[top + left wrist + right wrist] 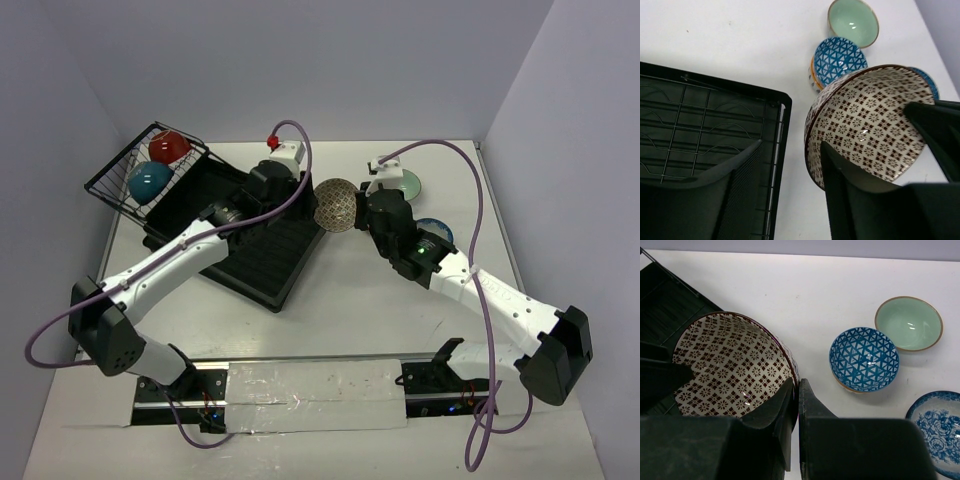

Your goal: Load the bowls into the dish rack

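Observation:
A brown-and-cream lattice-patterned bowl [336, 204] hangs tilted in the air beside the right edge of the black dish rack [250, 250]. My right gripper [796, 382] is shut on the bowl's rim [725, 365], one finger inside and one outside. My left gripper [791, 146] is open. Its right finger lies inside the bowl [875, 115] and its left finger stays outside over the rack [715, 125], so the bowl's wall stands between the jaws. In the top view the left gripper [300, 195] and right gripper [362, 205] face each other across the bowl.
A red bowl [168, 146] and a teal bowl [148, 181] sit in the wire basket [115, 190] at the rack's far left. On the table right of the rack stand a blue triangle-patterned bowl [864, 359], a mint bowl [909, 322] and a blue-and-white floral bowl [937, 425].

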